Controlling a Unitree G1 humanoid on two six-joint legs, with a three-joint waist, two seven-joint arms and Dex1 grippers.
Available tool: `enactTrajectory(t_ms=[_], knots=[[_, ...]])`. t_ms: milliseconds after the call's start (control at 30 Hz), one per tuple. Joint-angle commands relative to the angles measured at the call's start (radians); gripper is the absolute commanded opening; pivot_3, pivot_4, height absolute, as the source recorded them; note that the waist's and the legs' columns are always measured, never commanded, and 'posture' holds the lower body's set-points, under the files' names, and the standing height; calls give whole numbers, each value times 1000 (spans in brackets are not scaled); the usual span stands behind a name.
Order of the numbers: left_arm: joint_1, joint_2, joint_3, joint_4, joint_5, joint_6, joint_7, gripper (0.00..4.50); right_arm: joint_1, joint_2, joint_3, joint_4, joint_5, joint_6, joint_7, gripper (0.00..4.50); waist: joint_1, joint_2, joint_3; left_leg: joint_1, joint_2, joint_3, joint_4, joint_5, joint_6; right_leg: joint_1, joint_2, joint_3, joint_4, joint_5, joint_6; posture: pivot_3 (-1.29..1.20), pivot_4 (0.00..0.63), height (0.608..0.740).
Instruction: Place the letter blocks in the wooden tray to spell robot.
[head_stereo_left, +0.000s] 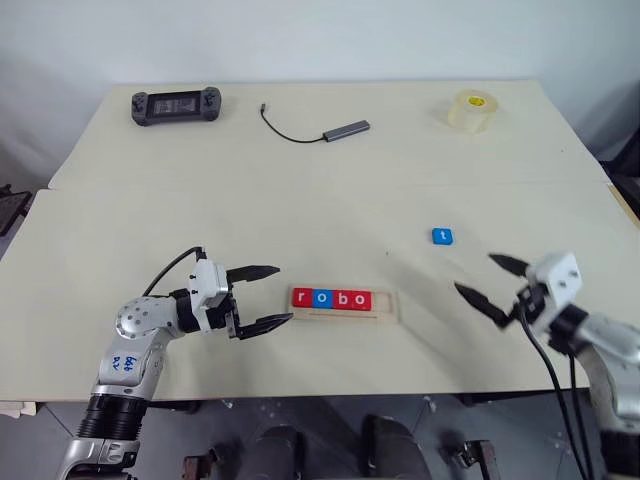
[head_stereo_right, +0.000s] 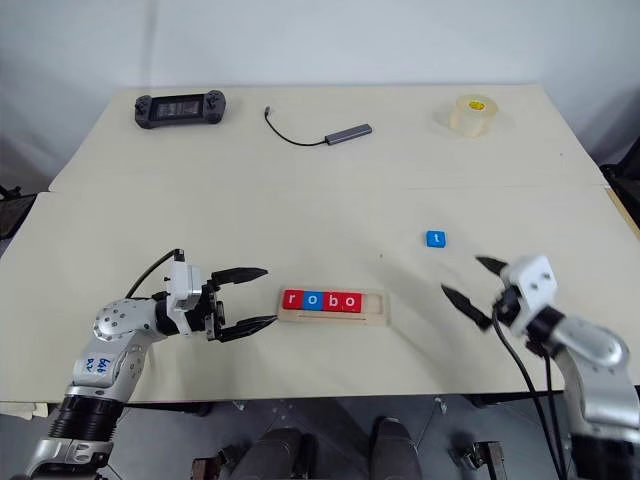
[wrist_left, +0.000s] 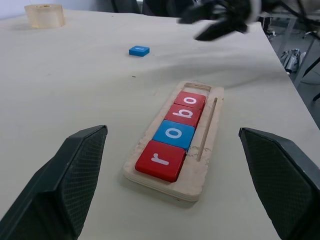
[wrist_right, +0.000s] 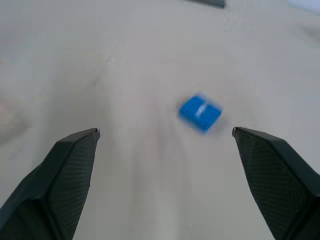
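Observation:
The wooden tray (head_stereo_left: 388, 309) lies near the table's front edge and holds several letter blocks (head_stereo_left: 331, 298) in a row reading r, o, b, o, red and blue; its right end slot is bare. A blue t block (head_stereo_left: 442, 236) lies on the table, up and to the right of the tray. My left gripper (head_stereo_left: 262, 296) stands open just left of the tray's end, with nothing between its fingers. My right gripper (head_stereo_left: 489, 281) is open to the right of the tray, below and right of the t block (wrist_right: 200, 113), which lies ahead of its fingers.
At the table's far side lie a black handheld console (head_stereo_left: 176, 104), a cable with a grey adapter (head_stereo_left: 345, 130) and a roll of clear tape (head_stereo_left: 472, 110). The table's right edge (head_stereo_left: 615, 190) runs close to my right arm.

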Motion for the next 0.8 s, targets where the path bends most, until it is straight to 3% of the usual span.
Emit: enactTrajectory(t_ms=[33, 267, 367, 600, 800], knots=[[5, 4, 15, -36, -1, -13, 11, 4500, -102, -7, 73, 44, -54, 170, -100, 4444, 2, 0, 0, -1, 0, -1, 0, 0, 0, 0, 0, -1, 0, 0, 0, 0, 150, 740], [19, 3, 16, -64, -3, -8, 33, 4500, -313, 119, 133, 147, -108, 424, -345, 4444, -2, 0, 0, -4, -1, -2, -1, 0, 0, -3, 0, -2, -1, 0, 0, 0, 150, 740], [30, 5, 17, -81, -5, -3, 41, 4500, -333, 164, 131, 144, -118, 467, -409, 3879, -4, 0, 0, -4, -1, -1, -1, 0, 0, -4, 0, -1, 0, 0, 0, 0, 150, 740], [40, 9, 18, -90, -8, 3, 47, 4500, -301, 202, 128, 24, -101, 556, -453, 1543, -2, 0, 0, -4, -1, 0, 0, 0, 0, -4, 0, 0, 2, 0, 0, 0, 150, 740], [12, -5, -6, -62, -8, 5, 28, 4500, -220, 162, 99, -178, -105, 671, -487, 1470, 1, 0, 0, -5, -2, 0, -1, 0, 0, -5, 0, 0, 2, 0, 0, 0, 150, 740]])
